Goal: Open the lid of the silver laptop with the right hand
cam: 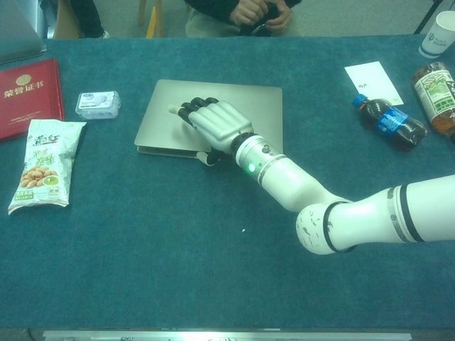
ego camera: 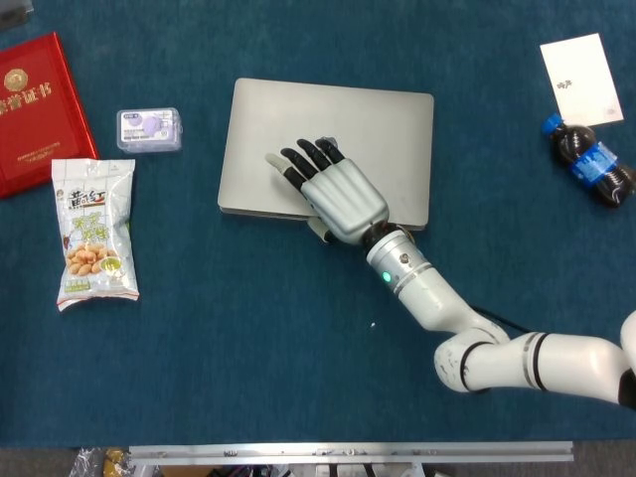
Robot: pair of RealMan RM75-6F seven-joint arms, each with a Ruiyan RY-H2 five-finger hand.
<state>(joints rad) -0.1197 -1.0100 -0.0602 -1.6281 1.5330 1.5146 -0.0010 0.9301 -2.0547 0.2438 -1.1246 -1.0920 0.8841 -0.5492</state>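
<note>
The silver laptop (ego camera: 383, 124) lies in the middle of the blue table, also seen in the chest view (cam: 252, 106). Its lid is lifted a little at the front edge, with a thin gap showing above the base. My right hand (ego camera: 333, 194) grips that front edge: the fingers lie flat on top of the lid and the thumb (ego camera: 318, 231) hooks under it. The chest view shows the same right hand (cam: 217, 124) on the lid. My left hand is in neither view.
A snack bag (ego camera: 94, 234), a small plastic box (ego camera: 149, 129) and a red certificate book (ego camera: 35, 109) lie to the left. A cola bottle (ego camera: 591, 164) and a white card (ego camera: 581, 79) lie at the right. A person (cam: 242, 14) sits beyond the far edge.
</note>
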